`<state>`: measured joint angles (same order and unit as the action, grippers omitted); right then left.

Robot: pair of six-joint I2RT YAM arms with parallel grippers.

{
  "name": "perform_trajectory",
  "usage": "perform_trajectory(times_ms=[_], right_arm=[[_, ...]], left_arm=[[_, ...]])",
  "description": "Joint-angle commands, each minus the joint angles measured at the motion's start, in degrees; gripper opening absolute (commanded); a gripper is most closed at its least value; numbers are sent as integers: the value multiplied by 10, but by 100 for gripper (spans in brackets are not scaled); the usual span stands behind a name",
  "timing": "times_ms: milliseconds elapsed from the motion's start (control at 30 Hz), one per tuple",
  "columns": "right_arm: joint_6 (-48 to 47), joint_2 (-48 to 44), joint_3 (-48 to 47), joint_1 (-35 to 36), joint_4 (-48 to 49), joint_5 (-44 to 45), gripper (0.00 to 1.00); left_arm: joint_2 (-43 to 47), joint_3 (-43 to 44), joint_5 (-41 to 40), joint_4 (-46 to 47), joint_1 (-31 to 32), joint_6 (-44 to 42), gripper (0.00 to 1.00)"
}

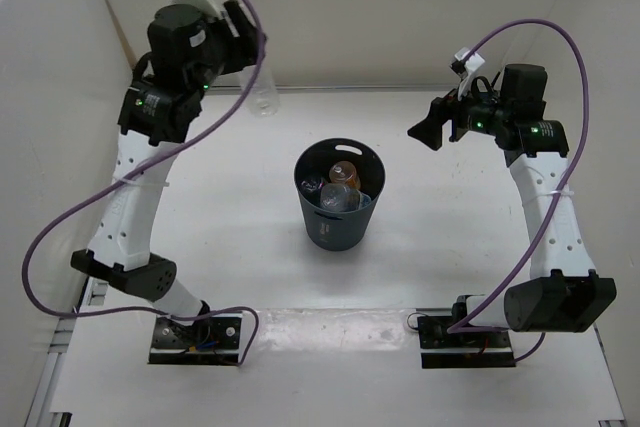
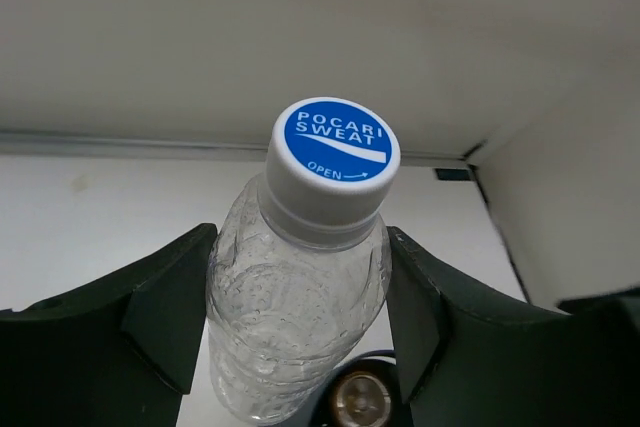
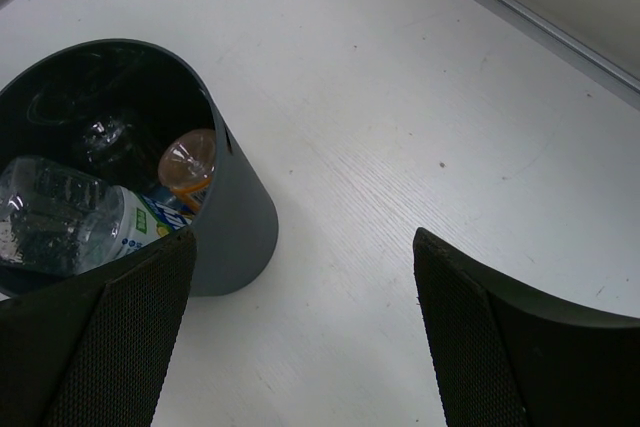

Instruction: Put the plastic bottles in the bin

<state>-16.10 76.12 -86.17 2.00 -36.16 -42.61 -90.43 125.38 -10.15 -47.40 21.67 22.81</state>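
Left jaws clamp one clear bottle (image 2: 298, 292); right jaws wide; three bottles (image 1: 338, 187) in bin (image 1: 336, 233).

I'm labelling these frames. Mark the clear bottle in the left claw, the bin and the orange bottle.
clear bottle (image 2: 298, 297), left wrist view, crinkled body below the neck.
bin (image 1: 338, 232), top view, outer front wall.
orange bottle (image 3: 189, 160), right wrist view, orange body inside the bin.
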Motion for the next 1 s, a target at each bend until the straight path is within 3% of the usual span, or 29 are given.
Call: perform_trajectory(times_ms=[0, 167, 433, 967], right_arm=[[0, -4, -18, 4, 3, 3, 90], [-6, -1, -19, 1, 0, 2, 90], [-9, -5, -16, -2, -3, 2, 90], [-9, -15, 2, -9, -5, 2, 90]], left_arm=[[-21, 3, 8, 89, 63, -42, 21], [-59, 17, 21, 127, 149, -42, 21], [-82, -16, 69, 188, 214, -41, 21], [-76, -144, 134, 215, 238, -39, 23]])
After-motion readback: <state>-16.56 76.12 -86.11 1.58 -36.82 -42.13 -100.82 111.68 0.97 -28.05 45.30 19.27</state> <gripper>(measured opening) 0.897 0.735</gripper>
